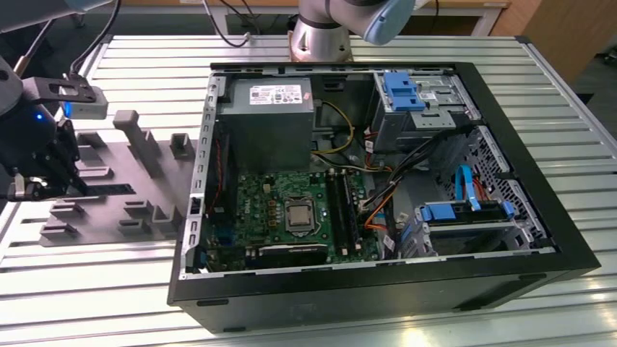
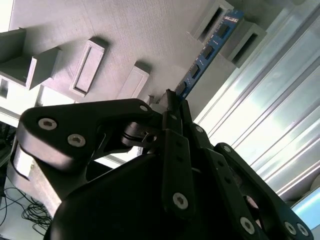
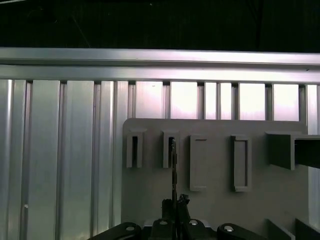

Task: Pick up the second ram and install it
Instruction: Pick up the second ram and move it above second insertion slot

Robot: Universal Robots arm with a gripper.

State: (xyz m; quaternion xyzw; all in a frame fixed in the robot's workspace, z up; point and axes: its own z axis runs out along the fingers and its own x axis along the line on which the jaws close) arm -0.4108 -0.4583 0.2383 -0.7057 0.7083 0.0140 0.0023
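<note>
The second ram (image 2: 207, 50) is a thin blue-green stick held edge-up, and my gripper (image 2: 172, 102) is shut on its near end. Its far end reaches a slotted block of the grey fixture plate (image 2: 125, 30). In the first wrist view the ram (image 3: 173, 165) shows edge-on as a thin dark line running from the gripper (image 3: 175, 202) across that block. At the exterior view's left, the gripper (image 1: 58, 189) sits low over the fixture plate (image 1: 106, 217), with the ram (image 1: 108, 189) as a dark strip beside it. The green motherboard (image 1: 279, 199) with its long black slots (image 1: 339, 206) lies inside the open computer case.
The open black computer case (image 1: 386, 289) takes up the middle of the slatted metal table (image 1: 97, 303). Inside are a grey power supply (image 1: 265, 119), blue drive brackets (image 1: 400, 90) and loose cables (image 1: 386, 195). Upright grey blocks (image 1: 140, 141) rise from the fixture plate.
</note>
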